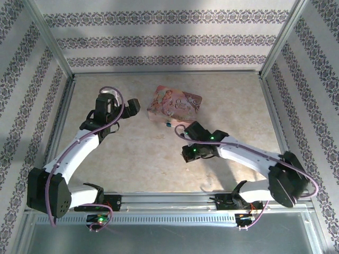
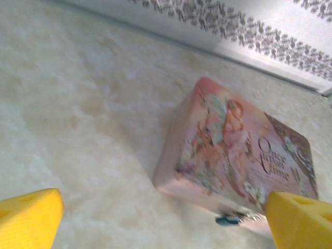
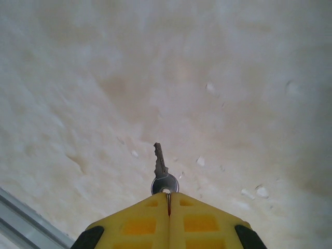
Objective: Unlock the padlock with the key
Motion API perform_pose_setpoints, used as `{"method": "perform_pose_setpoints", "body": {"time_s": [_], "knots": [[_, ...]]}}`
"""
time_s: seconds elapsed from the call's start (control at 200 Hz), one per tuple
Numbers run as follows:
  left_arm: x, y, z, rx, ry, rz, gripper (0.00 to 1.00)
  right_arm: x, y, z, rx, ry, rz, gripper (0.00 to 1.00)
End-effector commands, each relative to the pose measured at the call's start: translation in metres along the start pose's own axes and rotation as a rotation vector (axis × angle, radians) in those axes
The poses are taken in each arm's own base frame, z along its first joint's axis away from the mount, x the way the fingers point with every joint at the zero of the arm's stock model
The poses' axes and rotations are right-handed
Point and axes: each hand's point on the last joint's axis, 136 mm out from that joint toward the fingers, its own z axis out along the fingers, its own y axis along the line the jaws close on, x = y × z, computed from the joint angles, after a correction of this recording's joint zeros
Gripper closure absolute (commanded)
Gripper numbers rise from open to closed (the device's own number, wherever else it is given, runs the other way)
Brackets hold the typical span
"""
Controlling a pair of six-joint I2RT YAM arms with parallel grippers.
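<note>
Pinching the key (image 3: 161,168) by its round head, the right hand (image 3: 168,196) is pressing its yellow fingers (image 3: 137,224) tight together, and the toothed blade is sticking out ahead of them over bare table (image 3: 218,78). So the first part is looking done to me: the key is picked up and pointing forward, ready to go in. The padlock (image 2: 236,218) is right against the near long side of the pink tin (image 2: 233,150). It is a small silvery thing with a blue part, and I cannot tell whether it is hooked to the tin's clasp or just lying beside it. From above, the lock is sitting between the tin and the right arm (image 1: 249,156), near it but apart, and the key is not yet touching it. The left hand (image 2: 165,220) is hovering spread wide, gripping nothing, looking down past the tin's left end with the lock low between its two fingertips. What is remaining, as I'm judging it, is nearly all the fine work: steadying the lock, probably with that open left hand, lining the blade up with the keyhole, sliding it in, and turning until the shackle is springing free. I cannot make out which way the keyhole is facing, so the lining-up is looking like the hard bit
</note>
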Motion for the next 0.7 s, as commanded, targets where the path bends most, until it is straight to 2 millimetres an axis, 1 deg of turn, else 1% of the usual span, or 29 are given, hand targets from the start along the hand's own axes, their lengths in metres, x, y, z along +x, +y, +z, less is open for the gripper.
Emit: {"method": "perform_pose_setpoints", "body": {"time_s": [0.0, 0.065, 0.135, 0.245, 0.325, 0.435, 0.555, 0.605, 0.7], "knots": [[0.019, -0.016, 0.002, 0.091, 0.137, -0.161, 0.01, -0.027, -0.002, -0.016, -0.050, -0.157, 0.000, 1.00], [0.026, -0.027, 0.006, 0.150, 0.183, -0.237, 0.03, -0.043, -0.002, -0.030, -0.087, -0.248, 0.013, 1.00], [0.028, -0.038, 0.010, 0.216, 0.202, -0.326, 0.04, -0.058, -0.001, -0.045, -0.119, -0.344, 0.013, 1.00], [0.026, -0.060, 0.014, 0.339, 0.216, -0.457, 0.07, -0.083, 0.003, -0.069, -0.157, -0.495, 0.000, 1.00], [0.024, -0.079, 0.016, 0.424, 0.227, -0.504, 0.10, -0.096, 0.007, -0.083, -0.178, -0.586, -0.021, 1.00], [0.024, -0.105, 0.016, 0.503, 0.249, -0.509, 0.15, -0.112, 0.013, -0.098, -0.190, -0.681, -0.054, 1.00], [0.024, -0.134, 0.014, 0.588, 0.268, -0.453, 0.19, -0.124, 0.017, -0.107, -0.195, -0.748, -0.083, 1.00], [0.028, -0.146, 0.014, 0.616, 0.289, -0.424, 0.21, -0.129, 0.017, -0.108, -0.193, -0.768, -0.096, 1.00], [0.035, -0.163, 0.015, 0.647, 0.318, -0.392, 0.24, -0.138, 0.019, -0.113, -0.188, -0.806, -0.118, 1.00]]}}
